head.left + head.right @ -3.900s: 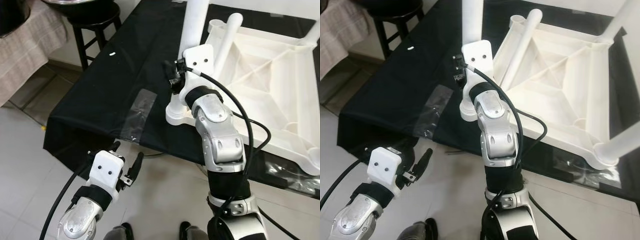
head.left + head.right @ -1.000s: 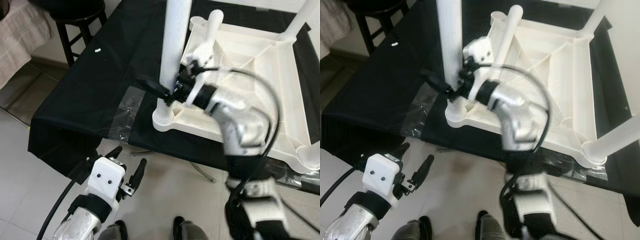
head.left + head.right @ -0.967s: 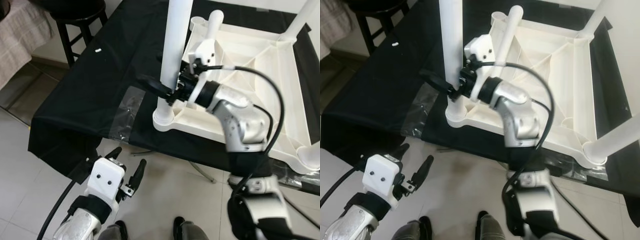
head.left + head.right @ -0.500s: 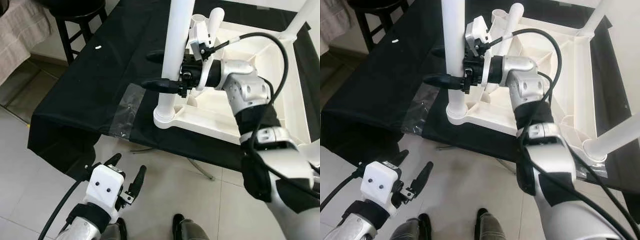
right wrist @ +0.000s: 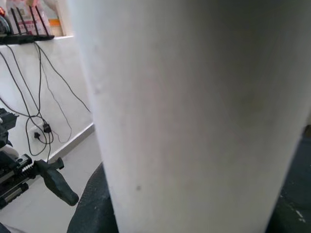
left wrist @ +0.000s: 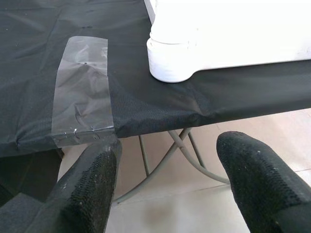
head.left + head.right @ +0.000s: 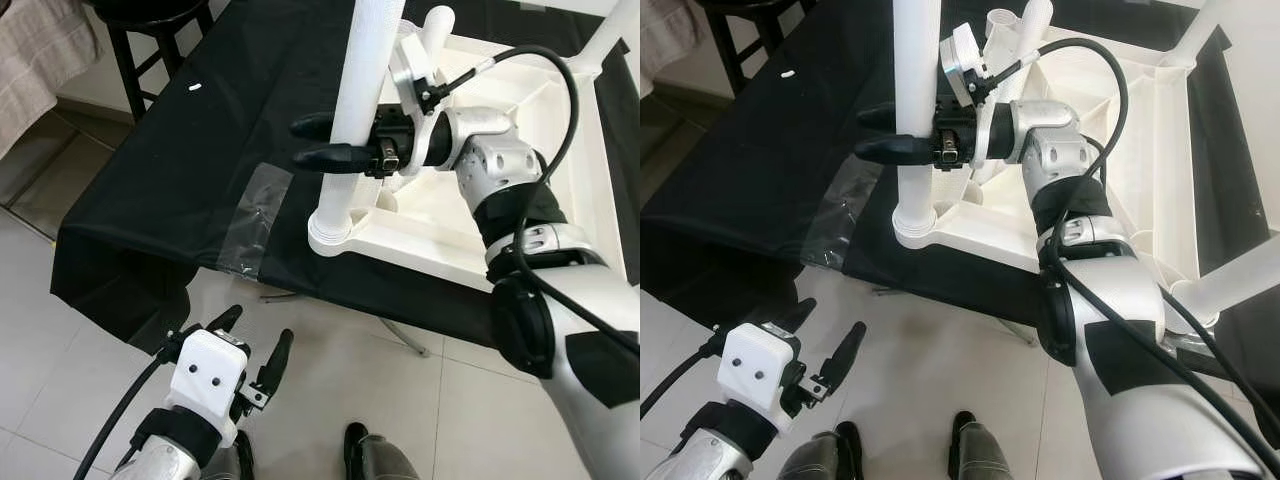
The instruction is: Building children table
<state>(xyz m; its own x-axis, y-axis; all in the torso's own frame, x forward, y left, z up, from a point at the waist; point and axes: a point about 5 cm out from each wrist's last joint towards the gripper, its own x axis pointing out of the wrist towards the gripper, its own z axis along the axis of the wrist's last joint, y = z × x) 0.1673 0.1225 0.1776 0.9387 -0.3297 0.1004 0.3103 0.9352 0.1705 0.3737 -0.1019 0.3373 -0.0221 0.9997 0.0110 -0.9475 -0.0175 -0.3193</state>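
Right arm stretched forward and leftward, wrist level, right gripper [image 7: 335, 142] with fingers spread either side of leg [image 7: 360, 95], pointing left. Left arm low, bent, left gripper [image 7: 253, 344] hanging above floor, fingers [image 6: 90, 187] parted, holding nothing.

table leg [image 7: 362, 80]: you see matt white plastic, faintly grainy up close.
table top [image 7: 560, 150]: smooth white plastic, ribbed underside.
cloth [image 7: 190, 160]: matt black fabric, fine weave.
tape [image 6: 81, 92]: clear glossy film, wrinkled.
right gripper [image 7: 335, 143]: your fingers look matt black.
left gripper [image 6: 170, 189]: rough, textured black pads.
floor [image 7: 60, 330]: pale glossy tiles.
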